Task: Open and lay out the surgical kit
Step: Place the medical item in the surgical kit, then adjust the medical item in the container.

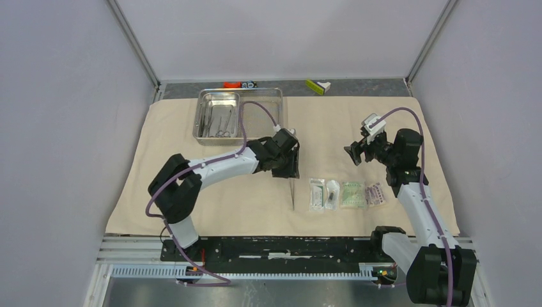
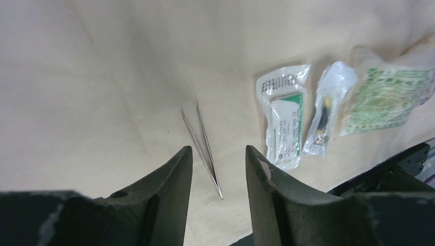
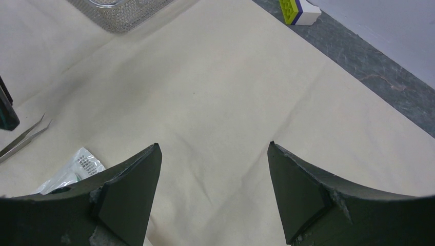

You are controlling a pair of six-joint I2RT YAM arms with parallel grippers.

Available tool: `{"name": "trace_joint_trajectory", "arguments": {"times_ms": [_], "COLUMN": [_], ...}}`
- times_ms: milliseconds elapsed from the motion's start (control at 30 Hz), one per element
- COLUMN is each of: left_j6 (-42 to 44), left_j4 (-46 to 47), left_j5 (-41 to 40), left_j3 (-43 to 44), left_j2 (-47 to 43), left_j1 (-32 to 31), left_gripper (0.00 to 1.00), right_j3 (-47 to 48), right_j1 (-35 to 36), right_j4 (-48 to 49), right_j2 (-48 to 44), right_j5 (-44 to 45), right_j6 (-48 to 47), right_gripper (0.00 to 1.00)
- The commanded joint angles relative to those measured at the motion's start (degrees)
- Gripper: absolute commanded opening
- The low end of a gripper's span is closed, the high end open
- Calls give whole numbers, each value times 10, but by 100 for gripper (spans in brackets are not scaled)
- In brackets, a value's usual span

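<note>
The beige cloth wrap (image 1: 179, 185) lies spread flat over the table. The steel tray (image 1: 268, 105) stands at its far side, with the smaller inner tray (image 1: 218, 115) holding several thin instruments. The tweezers (image 1: 292, 193) lie on the cloth in front of my left gripper (image 1: 289, 167), which is open and empty above them; in the left wrist view the tweezers (image 2: 201, 146) show between the fingers. Several sealed packets (image 1: 347, 194) lie in a row right of the tweezers. My right gripper (image 1: 355, 155) is open and empty above bare cloth.
A yellow-green and white object (image 1: 317, 86) and small orange and black pieces (image 1: 240, 84) lie on the grey strip behind the cloth. A black rail (image 1: 281, 246) runs along the near edge. Grey walls close in both sides.
</note>
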Motion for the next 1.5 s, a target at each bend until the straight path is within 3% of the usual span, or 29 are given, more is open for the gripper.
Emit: {"name": "trace_joint_trajectory", "arguments": {"times_ms": [0,267,433,633,800,1033,1333,1467], "left_j6": [96,140,198,315,355,457,479,467], "left_j4": [6,51,67,111,176,240,89,10], "left_j5": [-81,-135,-171,-244,-300,-273,-185,-98], "left_j3": [43,21,32,30,-18,-59,32,89], "left_j2": [-70,-160,-200,-245,-277,-295,-233,-171], "left_j1": [23,141,214,239,248,267,345,374], "left_gripper": [51,64,84,99,100,100,100,97], "right_j3": [36,101,121,126,122,124,104,98], "right_j1": [-3,-3,-3,-3,-3,-3,-3,-3], "right_j4": [6,3,-71,-76,-53,-41,-49,-54], "right_j2": [11,71,107,121,129,116,92,99], "right_j5": [-17,-31,-38,-54,-76,-98,-95,-95], "right_j6": [-12,-9,-61,-77,-66,-45,-64,-72], "right_gripper": [83,83,83,84,87,91,92,91]}}
